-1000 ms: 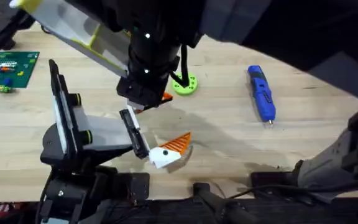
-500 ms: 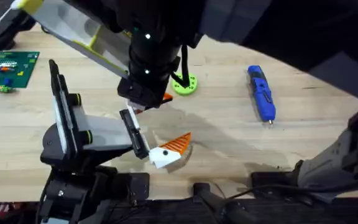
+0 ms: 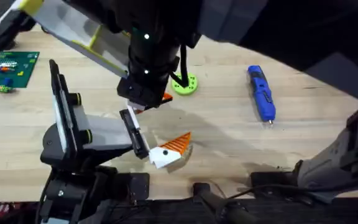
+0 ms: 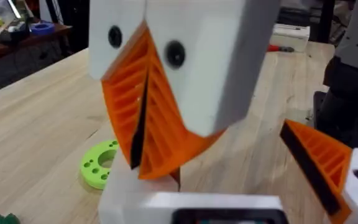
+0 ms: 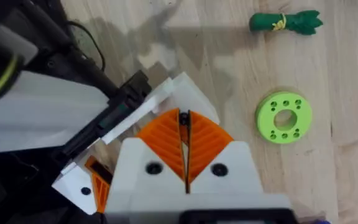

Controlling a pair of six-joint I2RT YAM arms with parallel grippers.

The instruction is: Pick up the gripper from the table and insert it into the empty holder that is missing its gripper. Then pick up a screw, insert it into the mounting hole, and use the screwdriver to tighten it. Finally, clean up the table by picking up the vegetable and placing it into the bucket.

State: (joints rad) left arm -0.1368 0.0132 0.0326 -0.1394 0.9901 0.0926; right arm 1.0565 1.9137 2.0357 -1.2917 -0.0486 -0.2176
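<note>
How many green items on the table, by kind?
Lime-green ring: 1
Green vegetable: 1
Green circuit board: 1
Total: 3

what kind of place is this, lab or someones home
Most likely a robotics lab or workshop bench. A green circuit board and a blue electric screwdriver lie on the wooden table, beside my left arm, fitted with an orange-tipped finger piece.
</note>
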